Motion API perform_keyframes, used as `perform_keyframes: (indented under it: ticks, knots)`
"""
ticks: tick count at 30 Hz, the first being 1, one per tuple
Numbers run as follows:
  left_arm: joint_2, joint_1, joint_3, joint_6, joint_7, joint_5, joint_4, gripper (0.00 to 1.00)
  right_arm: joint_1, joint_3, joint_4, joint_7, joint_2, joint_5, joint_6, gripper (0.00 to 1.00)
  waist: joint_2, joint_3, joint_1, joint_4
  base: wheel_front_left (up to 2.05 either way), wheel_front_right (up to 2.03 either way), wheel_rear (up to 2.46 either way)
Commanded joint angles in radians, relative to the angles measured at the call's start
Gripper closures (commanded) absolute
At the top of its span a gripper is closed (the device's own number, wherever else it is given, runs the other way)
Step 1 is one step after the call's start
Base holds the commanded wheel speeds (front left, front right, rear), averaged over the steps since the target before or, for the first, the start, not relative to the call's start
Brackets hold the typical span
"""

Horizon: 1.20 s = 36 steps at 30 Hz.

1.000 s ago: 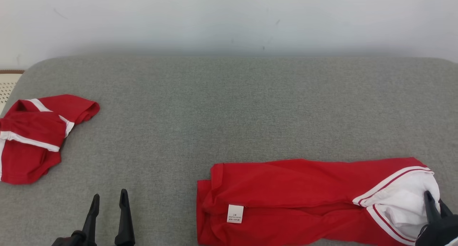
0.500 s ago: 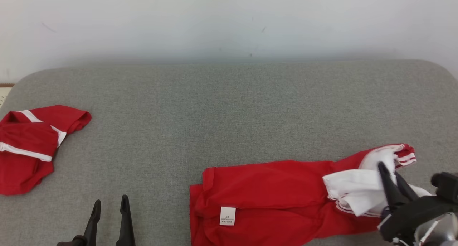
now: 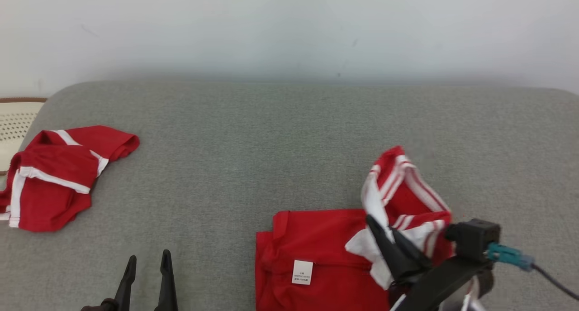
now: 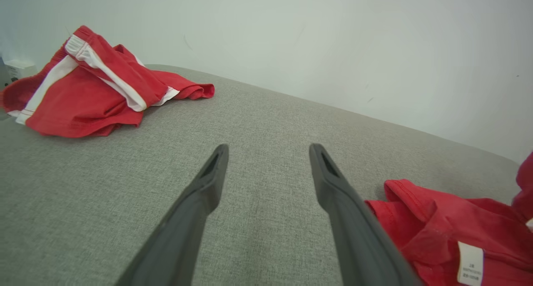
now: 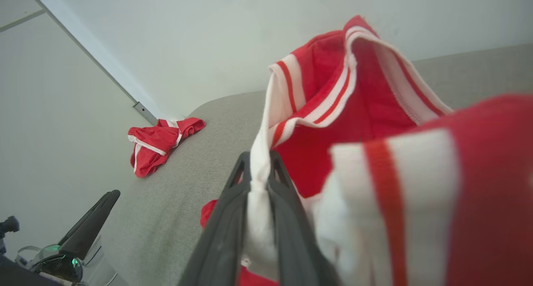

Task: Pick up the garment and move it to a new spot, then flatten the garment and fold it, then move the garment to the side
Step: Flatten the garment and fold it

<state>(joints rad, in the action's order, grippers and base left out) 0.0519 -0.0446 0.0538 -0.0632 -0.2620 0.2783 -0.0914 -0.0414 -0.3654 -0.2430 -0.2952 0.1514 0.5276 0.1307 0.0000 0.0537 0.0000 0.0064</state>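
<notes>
- Red garment (image 3: pixel 325 243) is lying on grey cushion (image 3: pixel 271 139) at 5 o'clock in head view, white label (image 3: pixel 302 272) facing up.
- Right gripper (image 3: pixel 382 227) is pinching the garment's white trim, fingers narrow, holding the striped end raised off the cushion.
- Left gripper (image 3: pixel 149 257) is hovering at 7 o'clock, fingers spread wide.
- Second red garment (image 3: pixel 59 179) is sitting bunched at 9 o'clock, well apart.

The scene is lit evenly by soft, diffuse light, probably from above. A faint shadow is cast along the far edge of the grey cushion (image 3: pixel 289 143), under the wall (image 3: pixel 289 26). In the right wrist view the garment (image 5: pixel 416 202) close to the lens is blurred. In the left wrist view the fingers (image 4: pixel 195 211) of the left gripper (image 4: pixel 268 150) are widened towards the bottom edge by the lens.
</notes>
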Motion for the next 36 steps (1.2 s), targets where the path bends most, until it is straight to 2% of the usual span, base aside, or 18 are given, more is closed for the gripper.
perform_keyframes:
  ticks: [1, 9, 19, 20, 21, 22, 23, 30, 36]
  knots:
    - [0.000, -0.006, 0.005, 0.003, -0.004, 0.006, -0.005, 0.00, 0.007, -0.020, 0.003, 0.003, -0.012, -0.009, 0.000, 1.00, 0.0000, -0.003, 0.0000, 0.018, 0.00, 0.00, 0.00]
    - [-0.001, -0.022, 0.037, 0.005, -0.004, 0.015, -0.030, 0.00, -0.016, -0.127, 0.107, 0.055, -0.058, -0.024, 0.000, 1.00, 0.0000, -0.003, 0.0000, 0.068, 0.00, 0.00, 0.00]
    - [-0.001, -0.046, 0.053, 0.012, -0.004, 0.020, -0.058, 0.00, -0.089, -0.200, 0.318, 0.161, -0.089, -0.036, 0.000, 1.00, 0.0000, 0.009, 0.0000, 0.106, 0.00, 0.00, 0.00]
    - [-0.001, -0.047, 0.054, 0.011, -0.004, 0.021, -0.059, 0.00, -0.094, -0.206, 0.329, 0.171, -0.092, -0.030, 0.000, 0.91, 0.0000, 0.010, 0.0000, 0.107, 0.00, 0.00, 0.00]
    - [-0.001, -0.047, 0.054, 0.010, -0.004, 0.021, -0.061, 0.00, -0.099, -0.211, 0.338, 0.181, -0.093, -0.023, 0.000, 0.51, 0.0000, 0.010, 0.0000, 0.107, 0.00, 0.00, 0.00]
    - [-0.001, -0.046, 0.054, 0.009, -0.004, 0.019, -0.062, 0.00, -0.107, -0.217, 0.341, 0.193, -0.094, -0.018, 0.000, 0.16, 0.0000, 0.010, 0.0000, 0.107, 0.00, 0.00, 0.00]
    - [-0.001, -0.045, 0.053, 0.009, -0.004, 0.018, -0.063, 0.00, -0.115, -0.223, 0.342, 0.202, -0.095, -0.011, 0.000, 0.00, 0.0000, 0.009, 0.0000, 0.106, 0.00, 0.00, 0.00]
    - [-0.001, -0.032, 0.040, 0.008, -0.004, 0.019, -0.067, 0.00, -0.138, -0.234, 0.260, 0.263, -0.078, 0.065, 0.000, 0.00, 0.0000, -0.004, 0.0000, 0.087, 0.00, 0.00, 0.00]
    - [-0.001, -0.019, 0.030, 0.011, -0.004, 0.017, -0.059, 0.00, -0.138, -0.180, 0.157, 0.303, -0.048, 0.096, 0.000, 0.00, 0.0000, -0.015, 0.0000, 0.075, 0.00, 0.00, 0.00]
